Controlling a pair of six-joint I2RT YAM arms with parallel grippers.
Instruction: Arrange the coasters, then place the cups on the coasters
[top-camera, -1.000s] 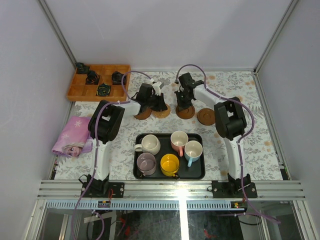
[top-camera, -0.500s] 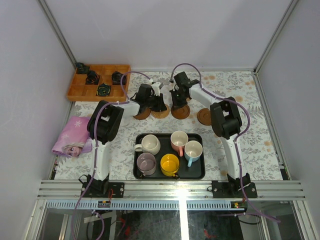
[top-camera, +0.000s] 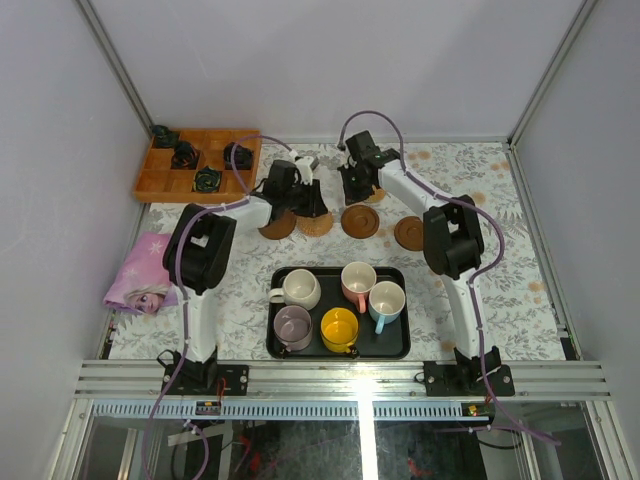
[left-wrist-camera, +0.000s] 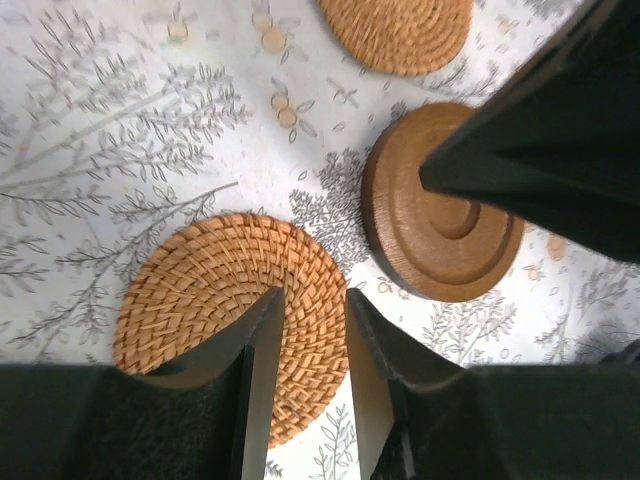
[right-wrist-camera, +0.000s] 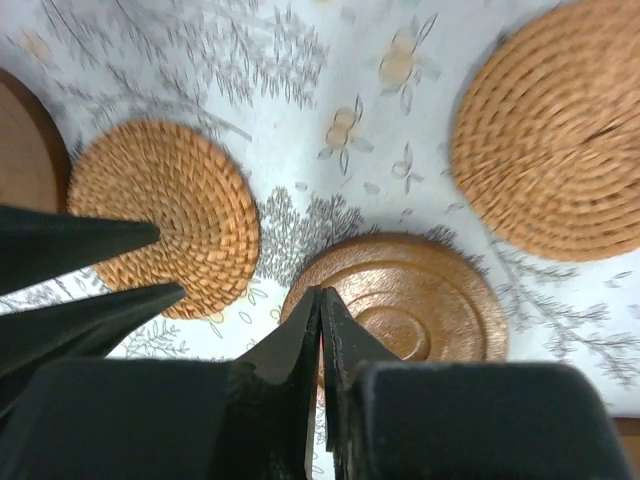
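**Left end effector** (left-wrist-camera: 312, 300): released. The two fingers stand a narrow gap apart with nothing between them. The tips hang over the light woven coaster (left-wrist-camera: 215, 300), which lies flat on the table (left-wrist-camera: 120, 120). The gap sits over the 3 o'clock part of that disc in the left wrist view. Whether the tips touch the weave cannot be told.

**Right end effector** (right-wrist-camera: 321, 296): clenched, fingers pressed together, grasping nothing. The tip stands over the rim of the ringed wooden coaster (right-wrist-camera: 420, 310), at its 9 o'clock edge in the right wrist view.

**Coaster positions, top view:**
- The ringed wooden coaster lies just beside the light woven coaster, at its 3 o'clock, with a sliver of table between.
- A second woven coaster (left-wrist-camera: 400, 30) lies at about 1 o'clock of the ringed one.
- A dark coaster (top-camera: 277, 227) lies at 9 o'clock of the light woven coaster.
- An outer wooden coaster (top-camera: 409, 233) lies at 3 o'clock of the row.

**Cups:** all stand in the black tray (top-camera: 392, 342), at 6 o'clock of the coaster row and well apart from both end effectors:
- cream cup (top-camera: 300, 288)
- pink-handled cup (top-camera: 357, 279)
- blue-handled cup (top-camera: 386, 299)
- lilac cup (top-camera: 292, 325)
- yellow cup (top-camera: 339, 328)
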